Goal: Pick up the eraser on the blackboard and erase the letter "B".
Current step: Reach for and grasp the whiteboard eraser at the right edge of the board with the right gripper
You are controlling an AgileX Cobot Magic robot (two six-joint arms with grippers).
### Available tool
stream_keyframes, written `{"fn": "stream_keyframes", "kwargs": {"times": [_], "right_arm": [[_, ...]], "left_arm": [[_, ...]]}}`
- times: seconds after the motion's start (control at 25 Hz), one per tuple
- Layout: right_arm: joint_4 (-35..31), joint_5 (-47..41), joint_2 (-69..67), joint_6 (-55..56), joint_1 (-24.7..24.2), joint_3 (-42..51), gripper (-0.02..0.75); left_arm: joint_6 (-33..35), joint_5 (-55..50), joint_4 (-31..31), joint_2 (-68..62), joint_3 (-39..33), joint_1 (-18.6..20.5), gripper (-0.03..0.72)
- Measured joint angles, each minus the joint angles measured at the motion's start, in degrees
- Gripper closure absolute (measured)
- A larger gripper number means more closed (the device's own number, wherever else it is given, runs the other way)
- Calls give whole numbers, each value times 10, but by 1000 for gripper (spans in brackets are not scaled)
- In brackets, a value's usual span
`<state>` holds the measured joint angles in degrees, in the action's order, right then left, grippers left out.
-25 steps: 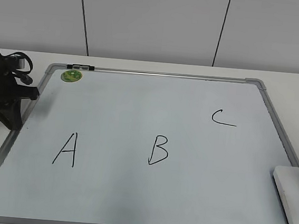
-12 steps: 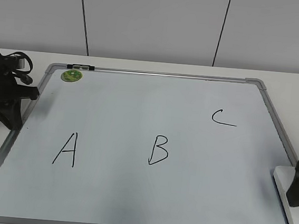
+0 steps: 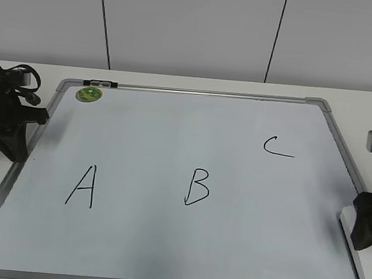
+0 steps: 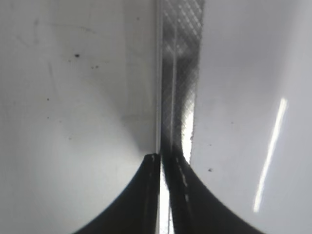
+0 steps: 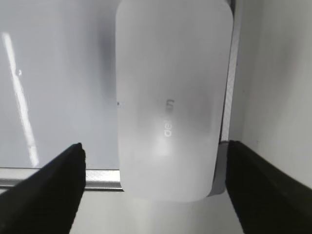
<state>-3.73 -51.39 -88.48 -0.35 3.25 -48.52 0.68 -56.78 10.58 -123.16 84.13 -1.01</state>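
White tabletop, whiteboard (image 3: 180, 271) near edge. Eraser (image 5: 168, 97) lies at its near right corner, right gripper (image 5: 153, 187) spread wide astride it, nothing held. Letter "B" (image 3: 198, 187) mid-board, untouched. Left gripper (image 4: 163, 163) pinched together at far left frame. Risk: fingers catch the frame, eraser skids.

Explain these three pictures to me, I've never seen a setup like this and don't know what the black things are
This is a robot with two arms, each ending in a two-fingered gripper. The wide picture looks down at a slant onto a table with a whiteboard bearing the letters A, B and C, plus a green magnet. The other two come from cameras on the wrists. The left gripper is shut on nothing, over the board's frame. The right gripper is wide open, one finger on each side of a white eraser at the board's corner. Nothing is held yet.
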Motion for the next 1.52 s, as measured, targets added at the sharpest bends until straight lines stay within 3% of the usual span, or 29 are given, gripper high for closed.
{"fn": "stream_keyframes", "kwargs": {"times": [0.68, 1.52], "right_arm": [[13, 40, -71, 4, 0, -15, 70], [20, 70, -94, 4, 0, -16, 133]], "left_arm": [[0, 0, 1, 0, 0, 0, 632], [0, 0, 1, 0, 0, 0, 623]]}}
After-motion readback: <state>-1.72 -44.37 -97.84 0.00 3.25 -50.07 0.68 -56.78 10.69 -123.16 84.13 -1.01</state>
